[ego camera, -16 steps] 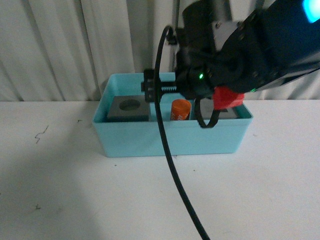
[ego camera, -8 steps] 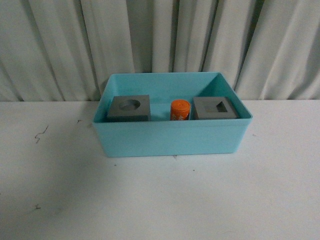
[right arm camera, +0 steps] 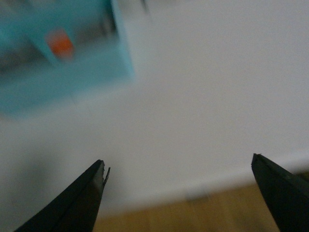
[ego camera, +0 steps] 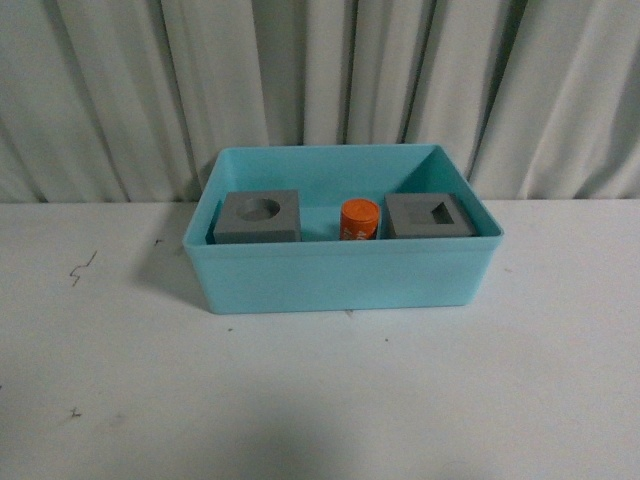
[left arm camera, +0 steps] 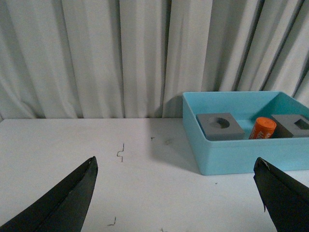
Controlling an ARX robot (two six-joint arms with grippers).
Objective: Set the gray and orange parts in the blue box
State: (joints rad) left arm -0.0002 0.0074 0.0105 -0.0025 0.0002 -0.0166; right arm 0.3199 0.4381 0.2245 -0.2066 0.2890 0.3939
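The blue box (ego camera: pixel 340 280) stands at the back middle of the white table. Inside it sit a gray cube with a round recess (ego camera: pixel 258 217), an orange cylinder (ego camera: pixel 359 219) and a gray cube with a square recess (ego camera: pixel 430 215), side by side. The left wrist view shows the box (left arm camera: pixel 241 154) with the round-recess cube (left arm camera: pixel 220 126), the cylinder (left arm camera: pixel 263 128) and the square-recess cube (left arm camera: pixel 295 125). My left gripper (left arm camera: pixel 176 164) is open over bare table, well short of the box. My right gripper (right arm camera: pixel 178 166) is open and empty; its blurred view shows the box (right arm camera: pixel 63 82) and an orange spot (right arm camera: pixel 60 44) far off.
Pale pleated curtains (ego camera: pixel 320 90) hang close behind the box. The white tabletop (ego camera: pixel 320 400) carries small dark scuff marks (ego camera: pixel 82 267). The right wrist view shows the table's edge (right arm camera: pixel 203 191) with wooden floor (right arm camera: pixel 203 212) beyond. Neither arm shows in the front view.
Two seconds ago the right arm filled the front view above the box, over the square-recess cube. It has withdrawn out of that view. The parts in the box have not moved.
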